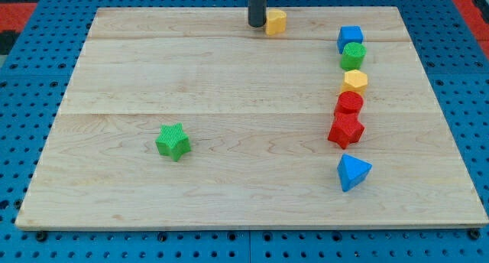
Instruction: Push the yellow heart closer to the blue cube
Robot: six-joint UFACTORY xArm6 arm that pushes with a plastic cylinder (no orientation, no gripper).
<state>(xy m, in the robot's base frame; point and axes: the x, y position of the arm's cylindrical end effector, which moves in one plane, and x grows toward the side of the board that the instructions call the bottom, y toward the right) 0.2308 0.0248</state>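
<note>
Tip (257, 25) at top centre, touching yellow heart (276, 21) on its left. Blue cube (350, 38) well apart from the heart, upper right. No jaws: bare rod.

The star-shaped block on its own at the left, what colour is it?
Green. The star block shows clearly in the camera view, alone on the wooden board.

No text, label, brand, number or sign can be read anywhere — not on the blocks, not on the wooden board (229, 102) — all surfaces are plain.
</note>
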